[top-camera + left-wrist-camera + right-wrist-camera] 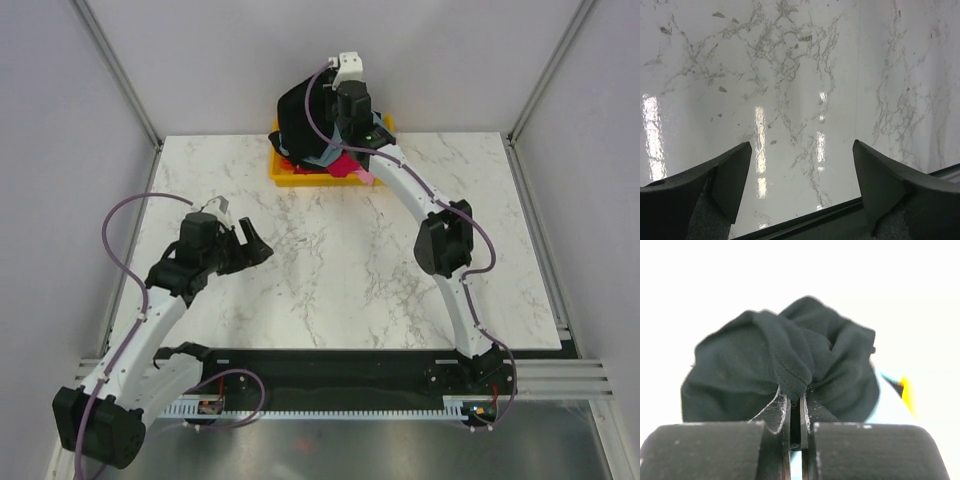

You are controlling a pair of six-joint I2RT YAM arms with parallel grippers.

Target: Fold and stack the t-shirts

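Note:
My right gripper [795, 396] is shut on a bunched fold of the black t-shirt [740, 370]. In the top view the black t-shirt [296, 120] hangs lifted over the yellow bin [282, 172] at the back of the table, under the right gripper [335, 118]. More t-shirts lie in the bin: a grey-blue one [324, 157], a magenta-red one [342, 166] and a pink one [367, 177] at the bin's right corner. My left gripper [256, 246] hovers open over the bare marble at the table's left; its fingers [735, 170] hold nothing.
The white marble table [340, 280] spreads between the two arms. Its near edge meets a black rail [330, 365], and this rail [805, 225] also shows just below the left gripper. Grey walls close in the left, right and back sides.

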